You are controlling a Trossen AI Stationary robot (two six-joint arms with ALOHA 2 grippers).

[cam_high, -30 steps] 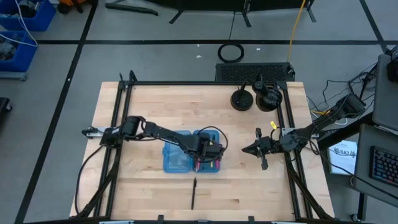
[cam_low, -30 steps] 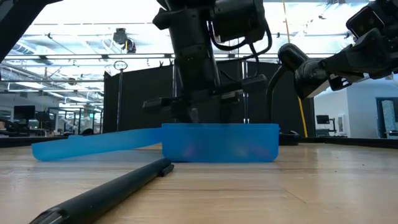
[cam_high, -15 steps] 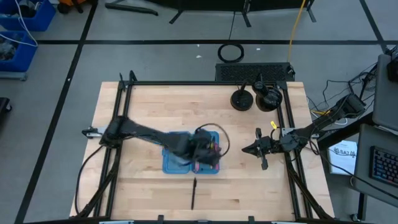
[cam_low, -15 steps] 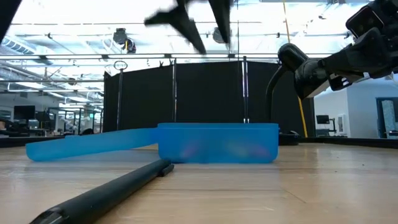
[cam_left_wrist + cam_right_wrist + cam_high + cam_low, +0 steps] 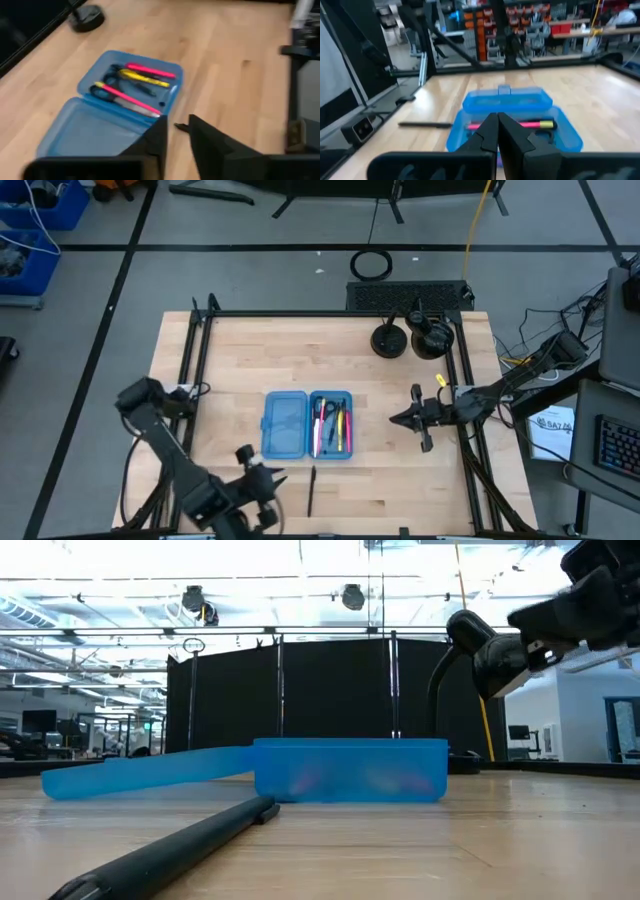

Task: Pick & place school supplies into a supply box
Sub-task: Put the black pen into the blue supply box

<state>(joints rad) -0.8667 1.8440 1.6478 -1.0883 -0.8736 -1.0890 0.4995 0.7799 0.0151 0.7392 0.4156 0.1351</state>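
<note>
The supply box (image 5: pixel 307 425) lies open mid-table, its lid half (image 5: pixel 284 425) flat toward the left. A pink-red pen (image 5: pixel 150 70), a yellow pen (image 5: pixel 142 78) and further thin supplies (image 5: pixel 127 100) lie in its right half (image 5: pixel 333 425). A black pen (image 5: pixel 311 490) lies on the table just near of the box. My left gripper (image 5: pixel 258 470) hovers open over the near-left of the table, left of that pen, holding nothing. My right gripper (image 5: pixel 408 418) is shut and hangs right of the box, pointing toward it.
Two black round objects (image 5: pixel 388 340) (image 5: pixel 430 338) stand at the far right of the table. Black frame rails (image 5: pixel 195 380) (image 5: pixel 465 390) run along the table's left and right sides. Bare wood lies between the box and my right gripper.
My left gripper has risen out of the box's right half and swung fast toward the table's near-left corner, rolling as it went, with nothing in its fingers. The box has slid slightly. My right arm has risen slightly.
</note>
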